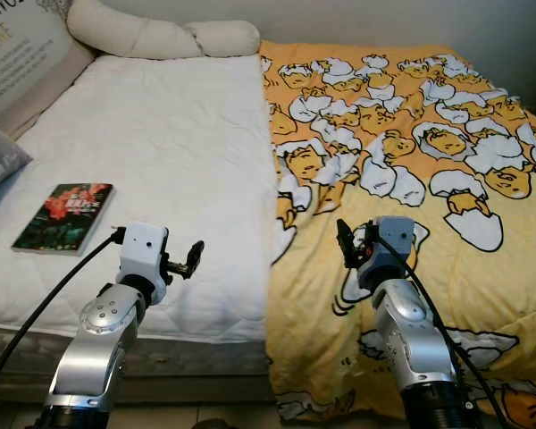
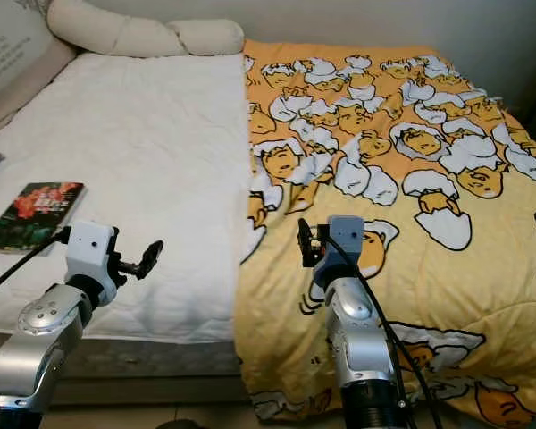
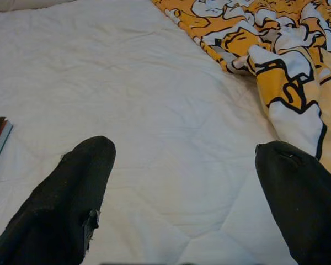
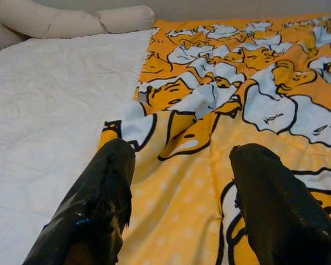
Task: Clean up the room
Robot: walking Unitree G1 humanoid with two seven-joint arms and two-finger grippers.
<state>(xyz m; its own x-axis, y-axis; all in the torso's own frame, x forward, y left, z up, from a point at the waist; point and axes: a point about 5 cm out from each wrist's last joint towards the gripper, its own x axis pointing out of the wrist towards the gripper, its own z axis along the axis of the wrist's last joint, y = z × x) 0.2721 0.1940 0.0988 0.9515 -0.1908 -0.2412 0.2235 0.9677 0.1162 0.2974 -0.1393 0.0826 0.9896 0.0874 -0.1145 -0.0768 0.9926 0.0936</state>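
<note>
While both arms hover over the near edge of the bed (image 1: 161,134), nothing is in hand: the left gripper (image 3: 185,165) has its fingers spread wide above the bare white mattress cover, and the right gripper (image 4: 179,176) is just as wide apart over the yellow duvet (image 1: 411,143), to the right of the duvet's bunched inner edge. That duvet covers only the right half of the bed, its edge rumpled and folded back along the middle, so my read is that spreading it leftward is the job at hand. A book (image 1: 64,217) lies near the left edge of the bed, well apart from the left gripper, and a long cream pillow (image 1: 161,36) runs along the far edge. Risks from here, as I judge them: the right fingers could pinch only the top fold of the loose edge and let it slip out mid-pull, or dragging the duvet across could bury the book beneath it; grabbing too deep might also catch the mattress cover and pull it up with the duvet
</note>
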